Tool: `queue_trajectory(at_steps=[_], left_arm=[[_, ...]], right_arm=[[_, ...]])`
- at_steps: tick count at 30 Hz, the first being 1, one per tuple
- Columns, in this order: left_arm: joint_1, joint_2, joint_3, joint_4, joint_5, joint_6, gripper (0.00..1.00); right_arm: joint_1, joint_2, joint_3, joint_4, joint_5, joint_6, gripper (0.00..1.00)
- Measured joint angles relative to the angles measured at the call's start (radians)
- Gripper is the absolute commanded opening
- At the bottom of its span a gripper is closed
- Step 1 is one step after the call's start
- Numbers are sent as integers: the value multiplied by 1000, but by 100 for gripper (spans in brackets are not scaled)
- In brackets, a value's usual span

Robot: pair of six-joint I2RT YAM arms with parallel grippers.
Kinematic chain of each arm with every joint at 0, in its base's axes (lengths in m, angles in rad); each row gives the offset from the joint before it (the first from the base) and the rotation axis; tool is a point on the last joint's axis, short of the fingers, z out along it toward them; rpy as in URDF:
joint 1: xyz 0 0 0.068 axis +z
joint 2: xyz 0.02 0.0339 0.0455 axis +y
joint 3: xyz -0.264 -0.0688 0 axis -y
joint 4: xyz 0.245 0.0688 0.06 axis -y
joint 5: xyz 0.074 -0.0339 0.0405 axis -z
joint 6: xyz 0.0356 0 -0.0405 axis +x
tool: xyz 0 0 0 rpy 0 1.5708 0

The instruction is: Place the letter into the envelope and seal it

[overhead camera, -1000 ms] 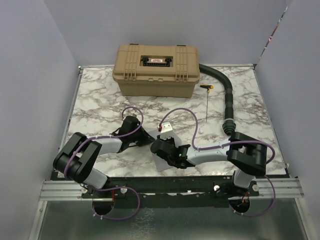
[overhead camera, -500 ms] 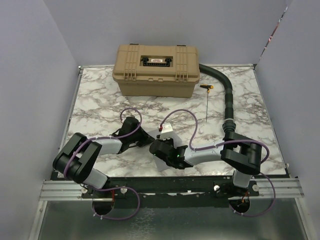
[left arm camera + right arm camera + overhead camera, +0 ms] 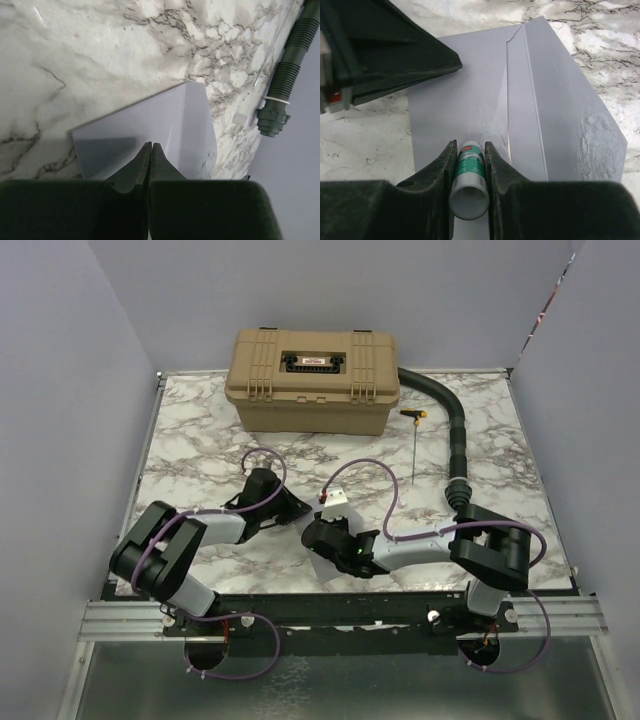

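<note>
Both arms crowd the envelope [image 3: 323, 567]. The left gripper [image 3: 150, 148] comes in from its left side. The right gripper [image 3: 468, 149] sits on top with a glue stick [image 3: 469, 172]. Behind the envelope there is open table [image 3: 200, 450] up to the tan case [image 3: 312, 380]. Off to its right lie a thin tool [image 3: 414, 445] and a black hose [image 3: 458, 440].
</note>
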Motion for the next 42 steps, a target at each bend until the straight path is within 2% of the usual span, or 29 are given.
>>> queue_trajectory(at_steps=[5,19,34,42], left_arm=[[3,121,38,37,12,6,0],[0,140,106,-54,26,105,0],[5,158,111,-53,53,142,0],[10,162,111,-49,60,136,0]], right_arm=[[0,-18,-11,-19,-11,9,0],[1,-130,-119,-49,-38,58,0],[-76,3,74,-183,-34,159,0],[-31,6,82,-225,-32,202,0]])
